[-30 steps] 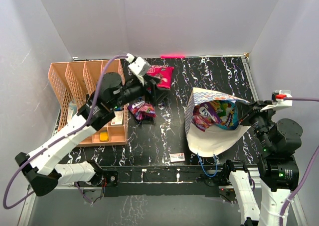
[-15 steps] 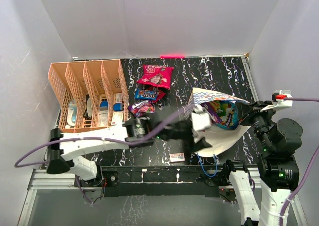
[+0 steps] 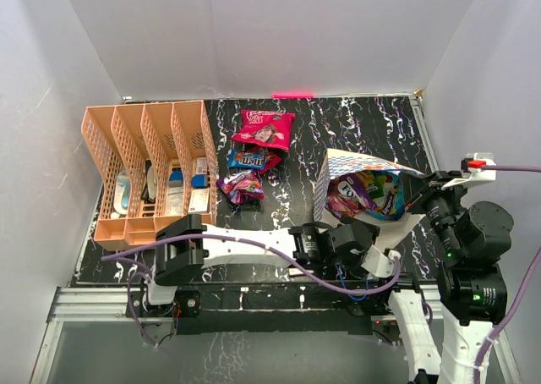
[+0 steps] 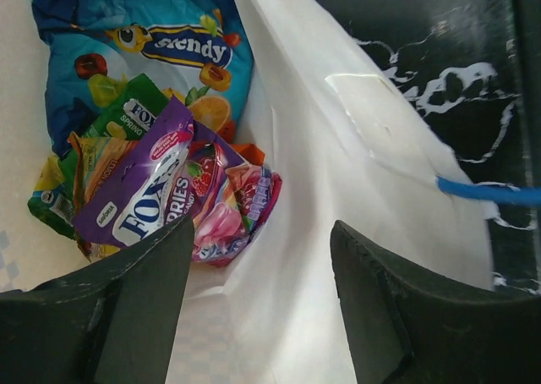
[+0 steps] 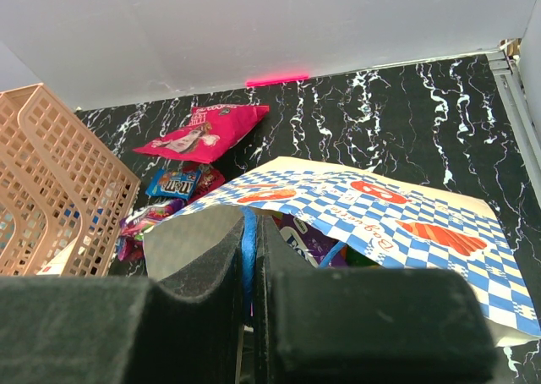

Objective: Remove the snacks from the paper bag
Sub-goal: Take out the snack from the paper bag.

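Near right, left hand [image 4: 262, 266]: half open, empty.
Right hand [image 5: 249, 232]: clamps paper bag's blue cord handle.
Risk: pinching lining, not glossy snacks [image 4: 144, 189].

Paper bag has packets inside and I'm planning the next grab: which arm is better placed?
Left. The left gripper, open, hangs at the paper bag's mouth over the purple packet. The right gripper is shut on the blue handle, so it is occupied.

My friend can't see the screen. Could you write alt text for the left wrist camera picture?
Snack packets lie heaped inside the cream paper bag, a purple packet on top and a blue packet behind. The open left gripper frames them; a blue cord handle shows at right.
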Tool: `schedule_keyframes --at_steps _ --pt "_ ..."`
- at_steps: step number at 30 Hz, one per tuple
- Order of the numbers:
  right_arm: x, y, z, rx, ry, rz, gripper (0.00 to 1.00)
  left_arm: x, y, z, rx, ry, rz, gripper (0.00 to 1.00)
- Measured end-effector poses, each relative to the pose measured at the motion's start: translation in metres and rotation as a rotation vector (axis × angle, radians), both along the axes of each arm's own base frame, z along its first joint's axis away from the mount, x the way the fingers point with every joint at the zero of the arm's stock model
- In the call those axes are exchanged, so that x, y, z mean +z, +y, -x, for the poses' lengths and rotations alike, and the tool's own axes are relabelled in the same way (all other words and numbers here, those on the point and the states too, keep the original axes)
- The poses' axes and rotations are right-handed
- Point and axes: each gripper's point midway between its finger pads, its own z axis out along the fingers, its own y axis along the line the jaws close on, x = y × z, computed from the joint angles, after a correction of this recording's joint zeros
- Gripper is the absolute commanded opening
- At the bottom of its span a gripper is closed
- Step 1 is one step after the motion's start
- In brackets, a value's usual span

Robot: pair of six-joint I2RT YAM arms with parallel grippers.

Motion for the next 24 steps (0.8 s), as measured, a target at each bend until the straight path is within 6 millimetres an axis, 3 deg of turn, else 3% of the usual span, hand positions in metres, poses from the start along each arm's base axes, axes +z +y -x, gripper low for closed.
schedule_keyframes --at_steps 3,6,15,24 --pt "0.001 0.000 0.001 0.000 0.000 0.000 0.08 -0.015 -0.005 -0.015 0.000 -0.049 -0.041 0.67" --pt "0.003 0.000 0.002 0.000 -0.004 0.000 0.08 -0.017 -0.009 -0.029 0.010 -0.062 -0.047 0.68" --pt "0.001 0.000 0.004 0.000 0.006 -0.001 0.08 0.005 -0.020 -0.074 0.065 -0.039 0.029 0.73" --pt "0.002 0.000 0.004 0.000 0.005 -0.001 0.08 -0.025 -0.030 -0.096 0.082 0.008 0.017 0.72"
